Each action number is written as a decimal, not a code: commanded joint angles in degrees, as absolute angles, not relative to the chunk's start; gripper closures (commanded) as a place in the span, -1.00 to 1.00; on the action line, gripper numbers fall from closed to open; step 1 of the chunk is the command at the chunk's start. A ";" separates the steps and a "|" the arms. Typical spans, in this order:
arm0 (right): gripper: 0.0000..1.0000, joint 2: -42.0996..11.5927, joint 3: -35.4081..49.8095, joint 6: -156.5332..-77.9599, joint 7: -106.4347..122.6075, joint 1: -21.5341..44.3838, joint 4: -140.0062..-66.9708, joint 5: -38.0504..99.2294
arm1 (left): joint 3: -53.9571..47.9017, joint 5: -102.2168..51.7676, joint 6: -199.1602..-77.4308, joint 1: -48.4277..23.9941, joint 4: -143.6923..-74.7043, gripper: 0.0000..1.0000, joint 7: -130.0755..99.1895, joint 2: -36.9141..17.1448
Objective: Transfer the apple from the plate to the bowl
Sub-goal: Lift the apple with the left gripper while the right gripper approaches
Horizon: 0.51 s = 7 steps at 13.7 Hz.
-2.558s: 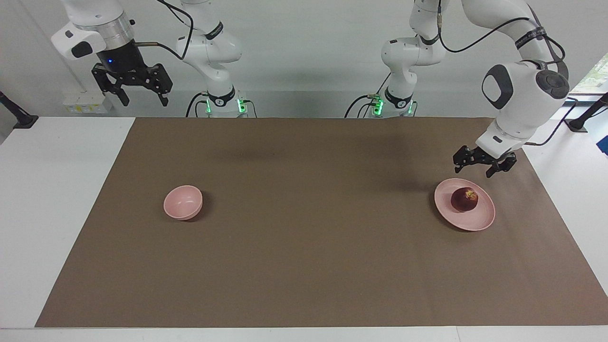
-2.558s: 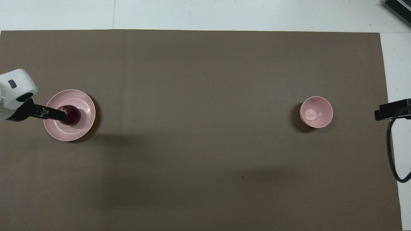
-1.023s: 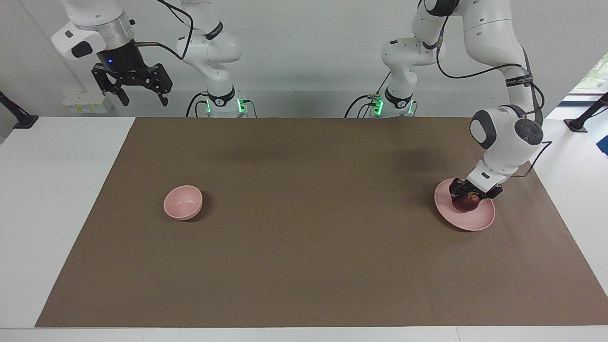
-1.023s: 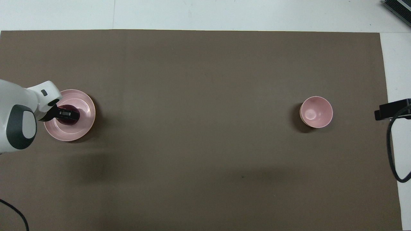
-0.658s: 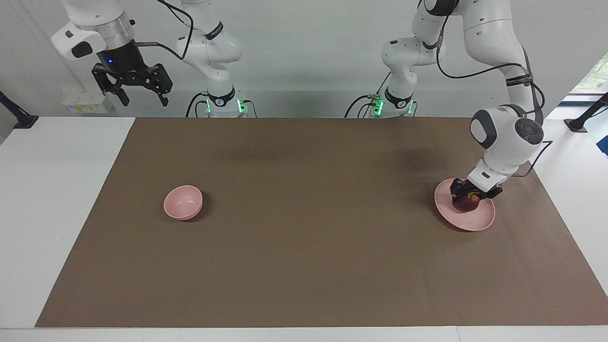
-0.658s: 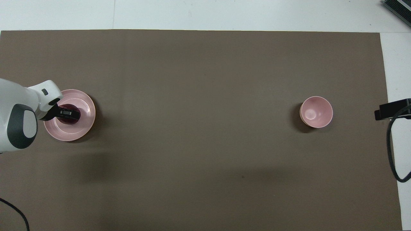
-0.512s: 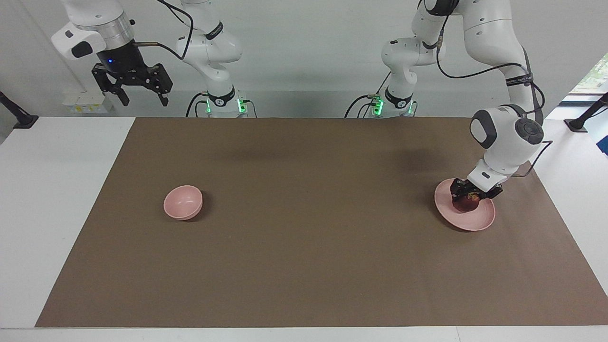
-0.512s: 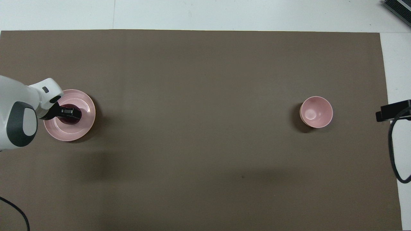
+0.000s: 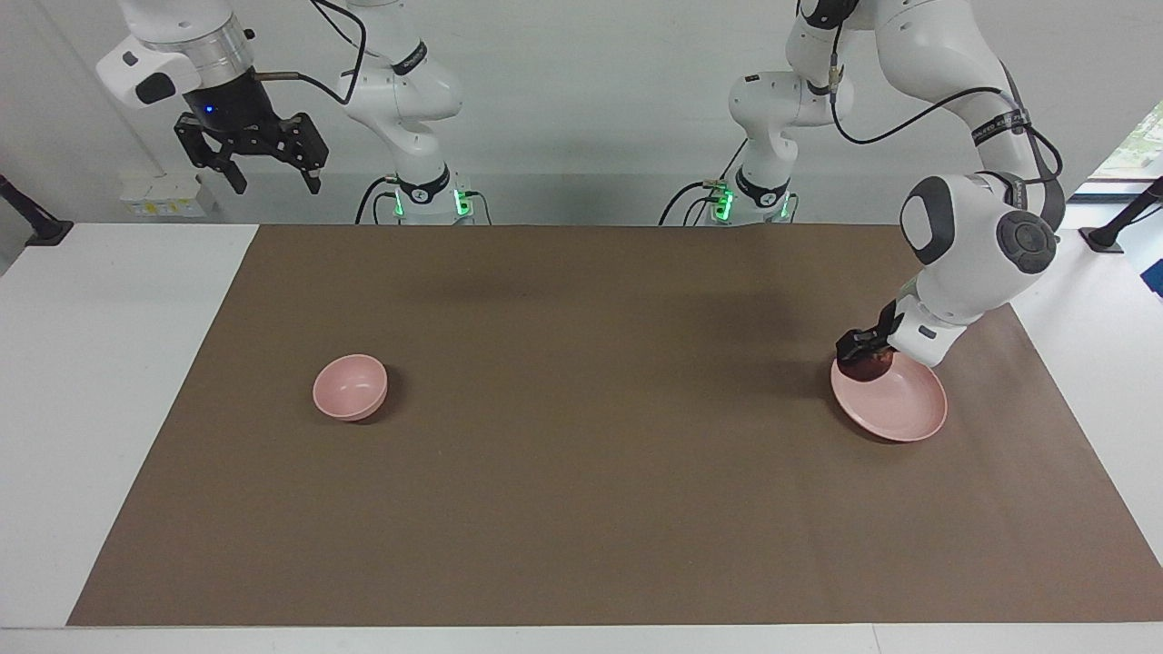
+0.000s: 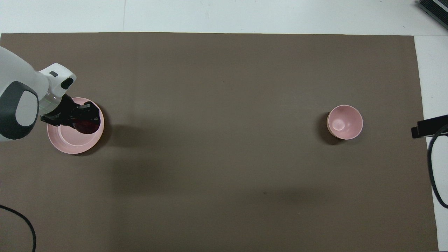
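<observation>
My left gripper (image 9: 863,356) is shut on the dark red apple (image 9: 869,367), which hangs just above the pink plate (image 9: 899,413), over the part of its rim that faces the bowl. In the overhead view the apple (image 10: 86,126) shows under the black fingers (image 10: 89,106), and the plate's (image 10: 71,143) middle is bare. The small, deep pink bowl (image 9: 351,388) stands alone toward the right arm's end of the table, also seen as the bowl (image 10: 344,122) from above. My right gripper (image 9: 257,162) waits high up, open and holding nothing.
A brown mat (image 9: 581,472) covers most of the white table. The long stretch of mat between plate and bowl holds nothing. A black cable (image 10: 434,168) loops at the right arm's end of the table.
My left gripper, shut on the apple, has lifted it off the plate's middle and carried it toward the rim on the bowl's side. The right gripper has barely moved.
</observation>
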<state>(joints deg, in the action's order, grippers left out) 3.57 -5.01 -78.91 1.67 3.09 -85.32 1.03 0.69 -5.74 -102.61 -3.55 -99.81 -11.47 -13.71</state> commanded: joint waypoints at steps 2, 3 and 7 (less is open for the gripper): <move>-1.00 5.97 -4.66 -83.56 3.16 2.46 -93.76 3.87 | 1.49 -11.93 -96.95 -8.59 -94.49 1.00 -24.30 -14.86; -1.00 5.98 -4.66 -85.24 3.16 2.72 -94.74 4.13 | 1.41 -13.35 -97.38 -10.53 -94.22 1.00 -29.13 -14.68; -1.00 5.80 -4.66 -90.95 2.99 2.81 -100.88 11.67 | 0.45 -20.99 -94.50 -16.16 -91.85 1.00 -39.28 -14.07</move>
<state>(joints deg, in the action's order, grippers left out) 3.94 -4.88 -87.53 1.67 3.20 -95.75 8.39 0.15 -18.23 -98.37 -14.79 -94.90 -36.93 -13.75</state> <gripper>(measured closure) 0.000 0.282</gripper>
